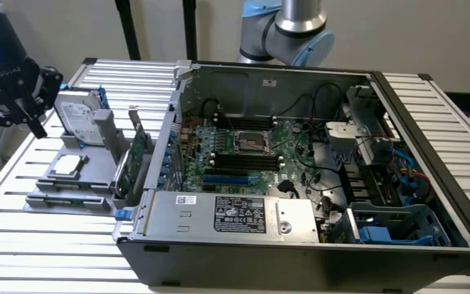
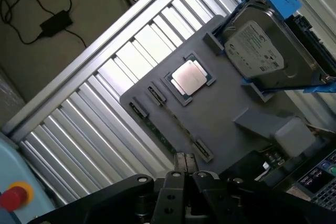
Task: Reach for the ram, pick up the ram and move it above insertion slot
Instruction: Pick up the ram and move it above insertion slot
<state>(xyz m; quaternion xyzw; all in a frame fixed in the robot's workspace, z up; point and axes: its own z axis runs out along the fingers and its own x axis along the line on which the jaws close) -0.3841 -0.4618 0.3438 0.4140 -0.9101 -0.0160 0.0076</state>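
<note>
The ram (image 2: 169, 141) is a thin green stick standing on edge in a slot along the rim of the grey holder (image 2: 220, 114). In the exterior view the ram (image 1: 65, 198) sits on the holder's near side, at the exterior view's left. My black gripper (image 1: 37, 130) hangs above the holder's far left corner, beside the hard drive, well apart from the ram. In the wrist view the gripper (image 2: 186, 158) has its fingers (image 2: 180, 162) pressed together with nothing between them. The black memory slots (image 1: 243, 162) lie on the motherboard inside the open case.
On the holder stand a silver hard drive (image 1: 80, 115) with blue rails, a processor chip (image 1: 67, 164) and a green expansion card (image 1: 138, 153). The open computer case (image 1: 431, 153) takes up the slatted table's (image 1: 47, 245) middle and right. A red button (image 2: 12, 198) shows beside the table.
</note>
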